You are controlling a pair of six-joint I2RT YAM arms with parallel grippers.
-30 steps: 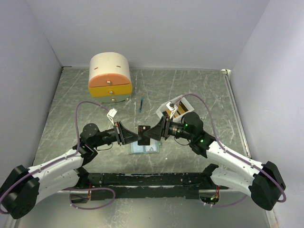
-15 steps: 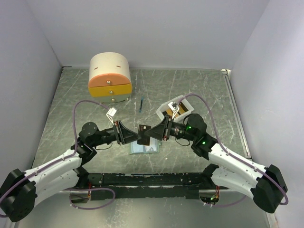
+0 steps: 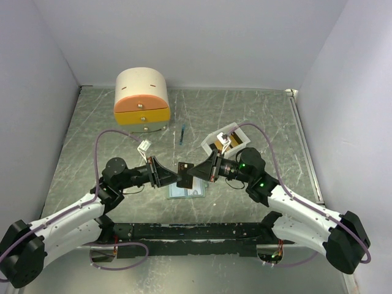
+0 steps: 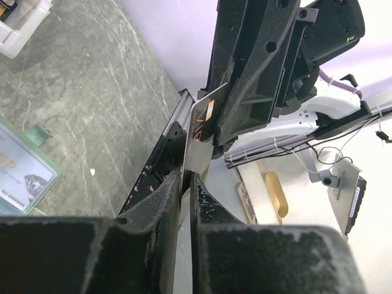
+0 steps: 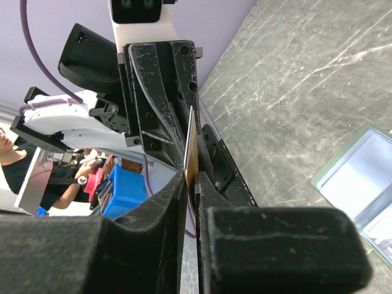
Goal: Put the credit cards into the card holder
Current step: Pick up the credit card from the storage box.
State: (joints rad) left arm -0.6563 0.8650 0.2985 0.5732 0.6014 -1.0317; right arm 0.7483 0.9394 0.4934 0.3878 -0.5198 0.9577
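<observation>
The left tool (image 3: 176,177) pinches one end of the dark credit card (image 3: 182,168), held on edge high above the far edge of the card holder (image 3: 187,192) lying flat on the worktop (image 3: 263,122), while the right tool (image 3: 190,174) clamps its other end, both arms equally near.

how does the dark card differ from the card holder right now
The dark card is dark brown, the card holder pale blue-green. The card stands on edge in the air, pinched between the left gripper and right gripper; the holder lies flat on the table beneath. The card looks smaller than the holder. Both are thin flat rectangles.
</observation>
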